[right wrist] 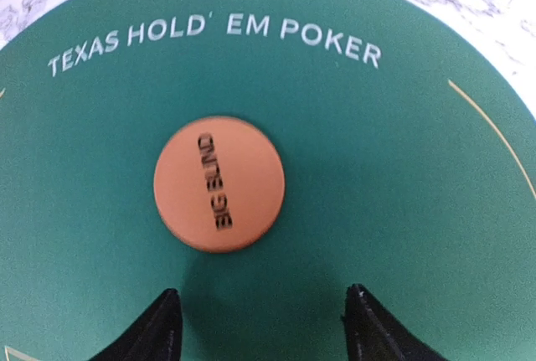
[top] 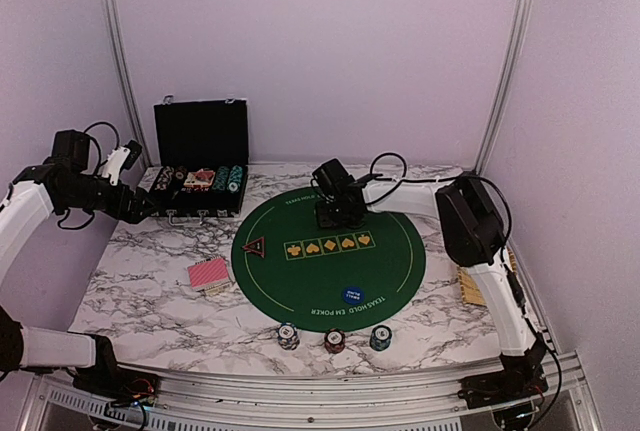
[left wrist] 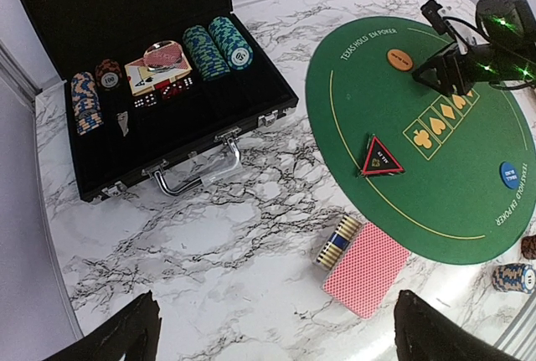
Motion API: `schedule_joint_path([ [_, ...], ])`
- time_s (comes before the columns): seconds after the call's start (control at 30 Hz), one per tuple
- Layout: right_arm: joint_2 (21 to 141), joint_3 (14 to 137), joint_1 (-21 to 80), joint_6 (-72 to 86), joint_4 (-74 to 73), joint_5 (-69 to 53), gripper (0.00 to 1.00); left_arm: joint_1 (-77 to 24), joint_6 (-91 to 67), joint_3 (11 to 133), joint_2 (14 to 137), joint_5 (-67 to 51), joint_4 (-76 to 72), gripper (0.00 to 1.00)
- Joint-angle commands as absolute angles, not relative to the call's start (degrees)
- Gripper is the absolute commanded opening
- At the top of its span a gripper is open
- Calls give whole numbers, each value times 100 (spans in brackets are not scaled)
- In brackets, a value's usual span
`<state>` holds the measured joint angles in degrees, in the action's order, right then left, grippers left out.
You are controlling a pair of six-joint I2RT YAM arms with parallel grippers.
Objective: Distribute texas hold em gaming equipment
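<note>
- Flat orange round "BIG BLIND" button (right wrist: 219, 183), centre frame on green felt mat (right wrist: 402, 210) — likely light, stiff, thin; pinch across its rim.
- Right jaws released, empty; left jaws spread wide.

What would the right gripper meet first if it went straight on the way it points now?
Probably the orange Big Blind button, flat on the green mat just ahead of the open right gripper, though depth is unclear.
</note>
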<state>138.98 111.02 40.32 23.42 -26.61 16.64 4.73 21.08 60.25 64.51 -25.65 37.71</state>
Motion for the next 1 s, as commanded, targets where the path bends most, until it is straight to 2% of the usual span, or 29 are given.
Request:
schedule_joint_path([
  [0.0,12669,10280,4208,1881,-2690,1326,70,501,2177,6066,6293,-2525,3913,99],
  [0.2,11273,8453,4639,1665,-2384,634,77,497,2140,5986,6241,-2598,3912,99],
  [0.43,10573,7391,5196,1656,-2683,406,79,494,2096,5995,6206,-2617,3922,99],
  [0.73,10449,6831,5282,1671,-2884,628,74,498,2101,5972,6140,-2567,3935,99],
  [0.97,10611,6893,5282,1697,-2739,586,69,496,2058,5968,6128,-2646,3941,99],
])
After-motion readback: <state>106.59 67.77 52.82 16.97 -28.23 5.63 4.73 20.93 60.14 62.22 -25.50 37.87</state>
